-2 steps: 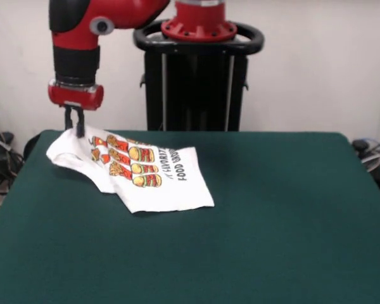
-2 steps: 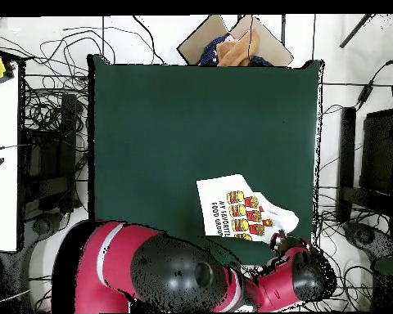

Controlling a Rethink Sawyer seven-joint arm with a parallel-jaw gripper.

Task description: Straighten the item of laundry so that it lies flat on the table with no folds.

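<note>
- One item of laundry (image 1: 134,170) logged in my front view: a white T-shirt, print side up, lying toward one far corner of the table (image 1: 272,215). I count one shirt, one table, one gripper (image 1: 75,124).
- Condition, front view: not flat. The corner under the gripper is raised off the felt, and a fold runs across the sleeve area below the print. The lettered end lies smoother.
- Gripper, front view: it hangs at the shirt's raised corner, fingers close together and seemingly pinching cloth; I judge it clamped on the shirt, though the contact itself is small.
- Overhead view: one shirt (image 2: 232,209) near the table (image 2: 151,131) edge closest to the arm, its plain end partly under the gripper (image 2: 278,240), which the wrist mostly hides.
- Also overhead: one open cardboard box (image 2: 232,45) with cloth inside, off the far edge.
- Progress, my estimate: early to middle. Creases and the lifted corner remain to be drawn out and laid down.
</note>
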